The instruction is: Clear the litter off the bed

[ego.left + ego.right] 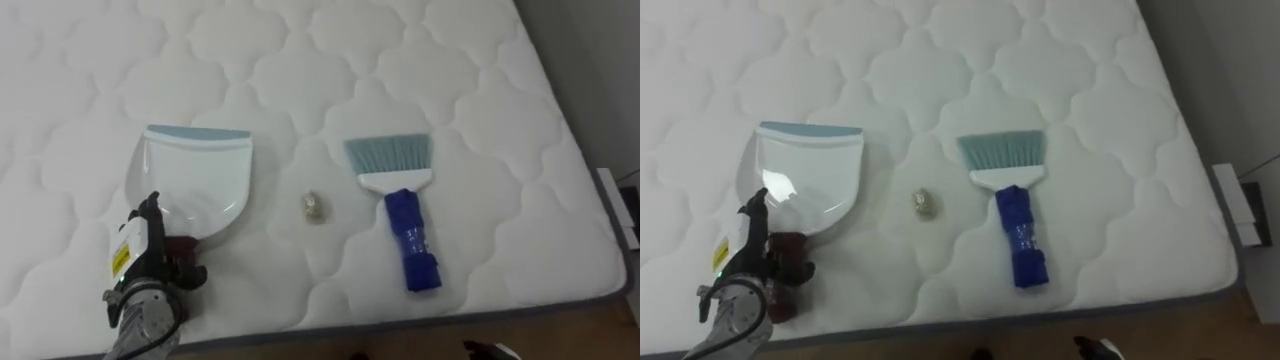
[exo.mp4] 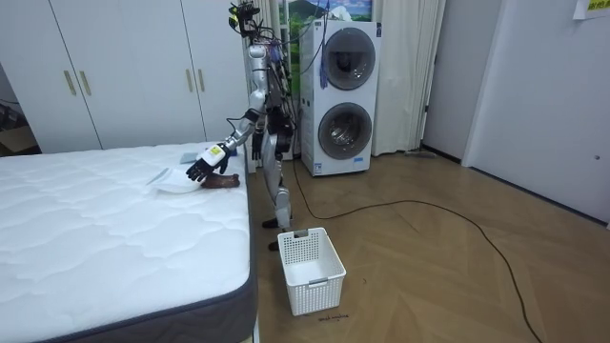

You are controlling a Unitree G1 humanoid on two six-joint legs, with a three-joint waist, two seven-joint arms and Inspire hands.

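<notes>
Well, the robot stands at the bed's [image 1: 480, 100] edge with its left hand [image 1: 150, 262] low over the mattress, fingers open at the dustpan's [image 1: 195, 175] dark handle and hiding much of it. A small crumpled scrap [image 1: 314, 206] lies between dustpan and brush [image 1: 400, 195]. A white basket [image 2: 310, 269] sits on the wooden floor [image 2: 429, 267].

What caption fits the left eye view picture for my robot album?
Left robot hand is open at the dustpan, with a small scrap and brush lying on the mattress.

A white slatted basket [image 2: 312, 270] stands out on the wooden floor [image 2: 429, 257]. Two stacked washing machines [image 2: 340, 95] stand at the floor's far edge, near white wardrobe doors [image 2: 124, 71].
</notes>
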